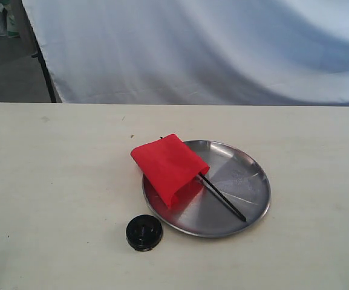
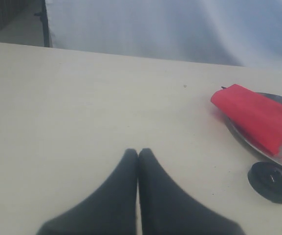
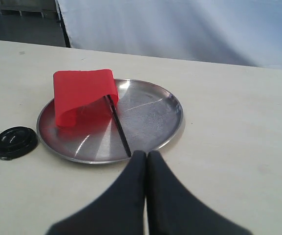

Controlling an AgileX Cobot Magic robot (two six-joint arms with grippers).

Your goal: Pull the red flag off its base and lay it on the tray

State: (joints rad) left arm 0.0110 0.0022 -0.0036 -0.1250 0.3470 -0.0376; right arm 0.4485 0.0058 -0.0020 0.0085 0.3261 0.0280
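Note:
The red flag [image 1: 170, 165] lies on the silver tray [image 1: 247, 175], its cloth overhanging the far-left rim and its black stick [image 1: 222, 199] slanting across the plate. The empty black base [image 1: 144, 232] sits on the table just left of the tray's near edge. Neither gripper shows in the exterior view. My left gripper [image 2: 138, 152] is shut on nothing, over bare table, with the flag [image 2: 255, 116], the tray [image 2: 243, 138] and base [image 2: 271, 181] off to one side. My right gripper [image 3: 146, 154] is shut and empty, its tips high above the table, well away from the tray [image 3: 167, 110] and stick; flag [image 3: 79, 95] and base [image 3: 14, 142] lie beyond.
The pale table [image 1: 53, 181] stretches wide around the tray. A white cloth backdrop [image 1: 210, 48] hangs behind the table's far edge, with a dark stand leg [image 1: 44, 66] at the back left.

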